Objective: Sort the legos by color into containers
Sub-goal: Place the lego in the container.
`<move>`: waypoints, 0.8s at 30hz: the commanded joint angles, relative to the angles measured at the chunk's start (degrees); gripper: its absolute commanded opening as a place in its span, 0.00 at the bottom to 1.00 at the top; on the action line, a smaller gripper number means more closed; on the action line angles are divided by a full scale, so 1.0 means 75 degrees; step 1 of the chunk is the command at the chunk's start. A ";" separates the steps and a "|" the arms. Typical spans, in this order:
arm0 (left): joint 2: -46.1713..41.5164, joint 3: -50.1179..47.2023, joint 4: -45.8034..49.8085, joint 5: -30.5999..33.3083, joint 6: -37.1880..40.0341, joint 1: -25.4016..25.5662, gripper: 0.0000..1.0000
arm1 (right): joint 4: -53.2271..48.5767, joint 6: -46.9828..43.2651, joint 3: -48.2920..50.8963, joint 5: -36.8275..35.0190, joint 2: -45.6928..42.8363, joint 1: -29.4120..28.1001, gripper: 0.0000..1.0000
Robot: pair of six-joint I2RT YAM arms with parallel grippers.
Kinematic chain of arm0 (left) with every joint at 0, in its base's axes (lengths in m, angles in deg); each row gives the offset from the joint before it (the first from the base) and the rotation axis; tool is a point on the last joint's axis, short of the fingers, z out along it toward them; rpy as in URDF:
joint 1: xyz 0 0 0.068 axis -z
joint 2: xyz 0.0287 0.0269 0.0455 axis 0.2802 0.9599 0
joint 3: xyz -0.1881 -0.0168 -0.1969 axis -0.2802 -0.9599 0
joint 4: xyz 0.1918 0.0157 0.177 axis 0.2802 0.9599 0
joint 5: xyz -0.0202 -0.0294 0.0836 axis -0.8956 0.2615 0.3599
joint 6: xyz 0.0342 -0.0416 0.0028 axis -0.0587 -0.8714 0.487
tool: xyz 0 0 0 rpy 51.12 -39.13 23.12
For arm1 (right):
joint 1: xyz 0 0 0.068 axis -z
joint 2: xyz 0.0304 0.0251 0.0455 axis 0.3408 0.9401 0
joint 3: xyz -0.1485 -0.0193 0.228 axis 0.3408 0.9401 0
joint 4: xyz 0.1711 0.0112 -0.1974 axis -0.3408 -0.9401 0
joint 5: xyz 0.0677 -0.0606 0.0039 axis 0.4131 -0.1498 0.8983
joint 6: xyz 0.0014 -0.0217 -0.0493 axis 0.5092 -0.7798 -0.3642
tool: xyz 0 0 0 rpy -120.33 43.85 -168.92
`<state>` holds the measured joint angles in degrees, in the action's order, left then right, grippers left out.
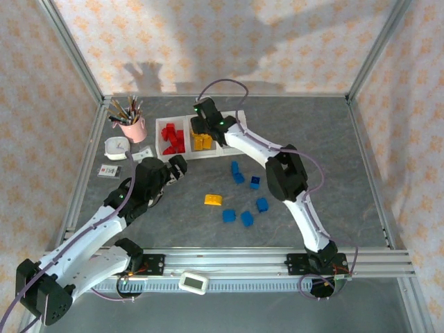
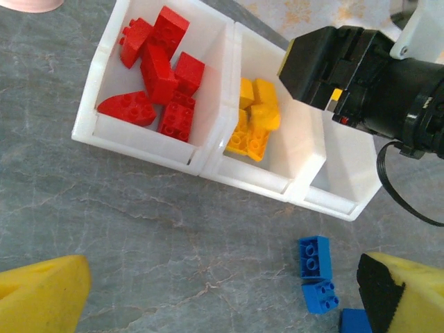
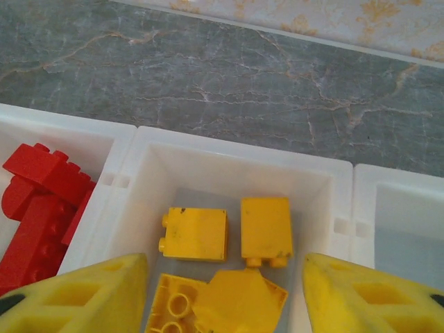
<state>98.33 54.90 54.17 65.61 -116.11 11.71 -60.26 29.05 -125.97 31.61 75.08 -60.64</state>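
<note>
Legos (image 2: 161, 73): small studded bricks, red, yellow, blue.

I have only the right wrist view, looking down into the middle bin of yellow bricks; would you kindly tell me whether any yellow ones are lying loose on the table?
Observer: Yes, one yellow plastic brick lies loose on the grey table, nearer the arm bases than the bins.
Operator: Thank you. Are there blue ones out there as well?
Observer: About six blue plastic bricks are scattered on the table around it.
Operator: And what is the left gripper doing?
Observer: The left gripper is open and holds nothing, on the near side of the white three-bin tray.
</note>
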 commanded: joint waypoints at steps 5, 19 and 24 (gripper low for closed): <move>-0.0033 0.0213 -0.0227 -0.0342 0.0221 -0.0063 0.99 | -0.0159 -0.0240 0.1049 0.0266 -0.1539 -0.0131 0.64; -0.0461 -0.0200 0.0332 -0.1560 0.0292 0.0065 0.99 | -0.0745 0.0115 0.5433 0.0544 -0.4726 -0.0971 0.73; -0.0510 -0.0421 0.0458 -0.1521 0.0148 0.0460 0.99 | -0.1217 0.0189 0.6209 0.0538 -0.5125 -0.1342 0.77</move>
<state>95.20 53.09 55.42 55.49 -115.08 13.57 -65.74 29.60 -81.51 35.98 39.24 -69.58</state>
